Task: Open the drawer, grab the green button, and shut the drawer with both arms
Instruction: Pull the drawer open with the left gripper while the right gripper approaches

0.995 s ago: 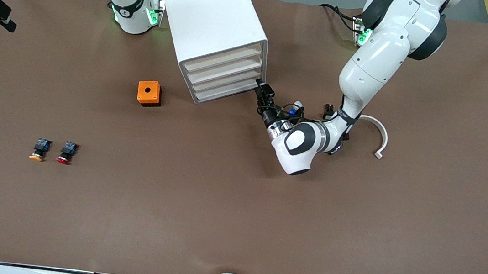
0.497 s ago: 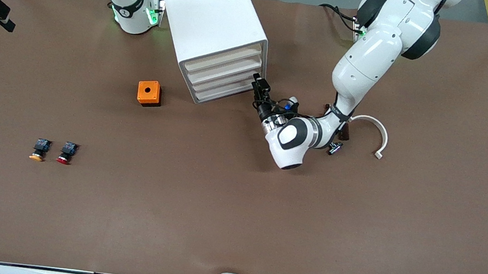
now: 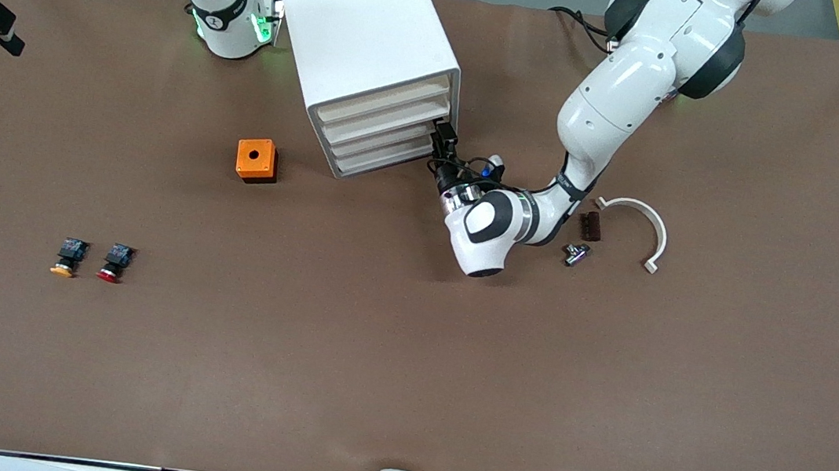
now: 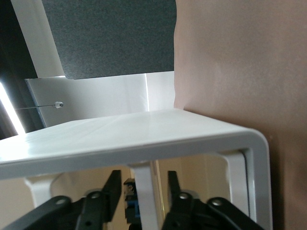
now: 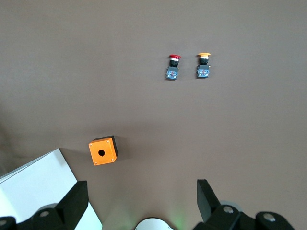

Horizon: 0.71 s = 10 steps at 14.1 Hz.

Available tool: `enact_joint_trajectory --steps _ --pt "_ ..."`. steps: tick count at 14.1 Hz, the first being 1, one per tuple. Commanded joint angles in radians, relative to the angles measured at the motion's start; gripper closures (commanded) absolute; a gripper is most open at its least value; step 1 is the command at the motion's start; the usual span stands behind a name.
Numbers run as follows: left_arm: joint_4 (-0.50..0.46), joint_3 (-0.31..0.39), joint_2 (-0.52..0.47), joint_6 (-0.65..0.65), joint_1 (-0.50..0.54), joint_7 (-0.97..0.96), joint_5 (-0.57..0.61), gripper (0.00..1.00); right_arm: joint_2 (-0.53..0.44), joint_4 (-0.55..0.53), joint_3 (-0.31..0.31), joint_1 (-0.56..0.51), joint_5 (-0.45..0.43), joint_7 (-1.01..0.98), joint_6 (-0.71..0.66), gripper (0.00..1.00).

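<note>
A brown table (image 3: 405, 360) carries the white cabinet (image 3: 364, 32), all four drawers shut. The left gripper (image 4: 140, 191), fingers spread, has moved in against the drawer (image 3: 389, 159), seemingly straddling its handle. The right gripper (image 5: 141, 201) waits, spread, high above the orange box (image 5: 103, 150); the green button isn't visible.

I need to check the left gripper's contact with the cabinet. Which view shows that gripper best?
The left wrist view: the left gripper shows open, its fingers straddling a white post of the cabinet. The front view shows it small against the drawer stack's corner. The right wrist view misses it.
</note>
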Motion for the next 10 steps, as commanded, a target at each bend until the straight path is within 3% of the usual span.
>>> enact_joint_trajectory --steps 1,6,9,10 --pt "-0.004 0.004 0.004 -0.024 -0.004 -0.015 0.0 0.64 0.026 0.028 0.002 -0.027 -0.01 -0.01 -0.008 0.0" --pt "-0.01 0.002 0.004 -0.076 -0.026 -0.015 0.0 0.84 0.121 0.035 0.005 -0.03 -0.008 -0.013 -0.006 0.0" --pt "-0.01 0.002 0.005 -0.078 -0.026 -0.01 0.0 0.99 0.291 0.077 0.005 -0.028 -0.023 -0.023 0.005 0.0" --pt "-0.01 0.002 0.005 -0.077 -0.026 -0.009 0.0 1.0 0.296 0.08 0.005 -0.026 -0.032 -0.039 0.012 0.0"
